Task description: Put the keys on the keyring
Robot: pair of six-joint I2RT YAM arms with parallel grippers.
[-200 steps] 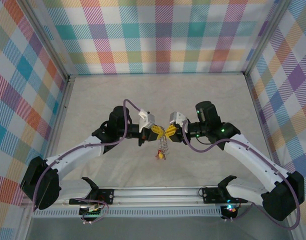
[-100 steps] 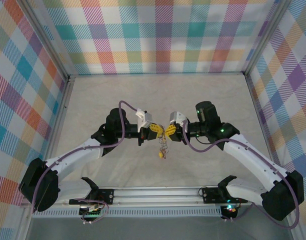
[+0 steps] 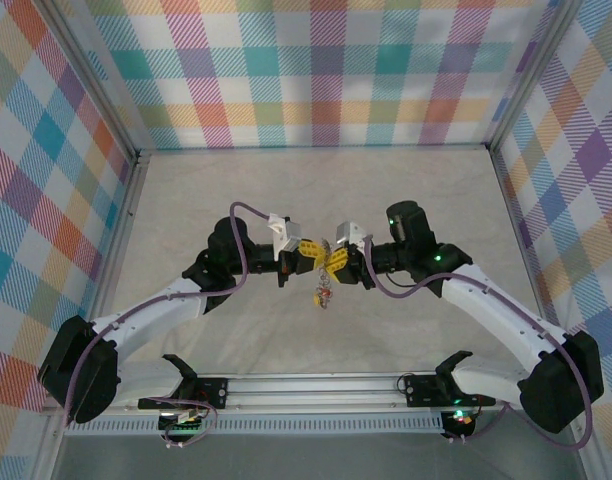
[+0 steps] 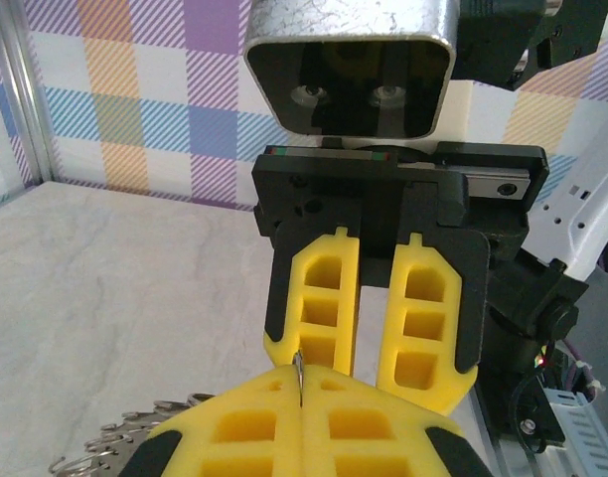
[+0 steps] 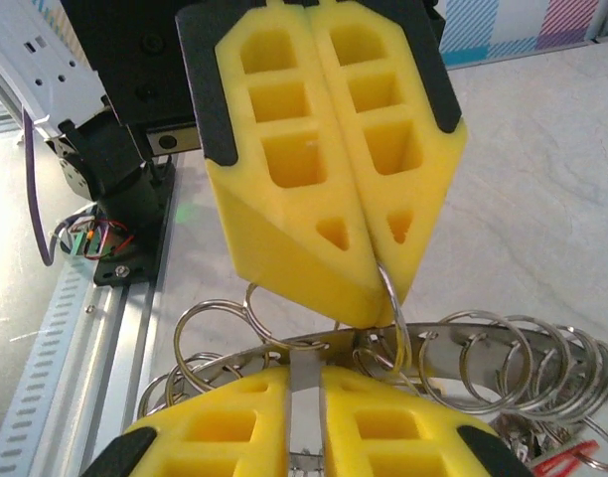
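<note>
From above, the left gripper (image 3: 311, 250) and the right gripper (image 3: 336, 262) meet tip to tip over the table (image 3: 186, 200), with the keys (image 3: 324, 292) hanging below them. In the left wrist view, the left fingers are pressed together on a thin wire (image 4: 297, 370). The right wrist view adds that the keyring (image 5: 438, 336) runs left to right as a curved band, with the right fingers slightly open at it

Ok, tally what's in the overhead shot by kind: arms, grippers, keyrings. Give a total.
Arms: 2, left, right
Grippers: 2, left, right
Keyrings: 1
Total: 5
</note>
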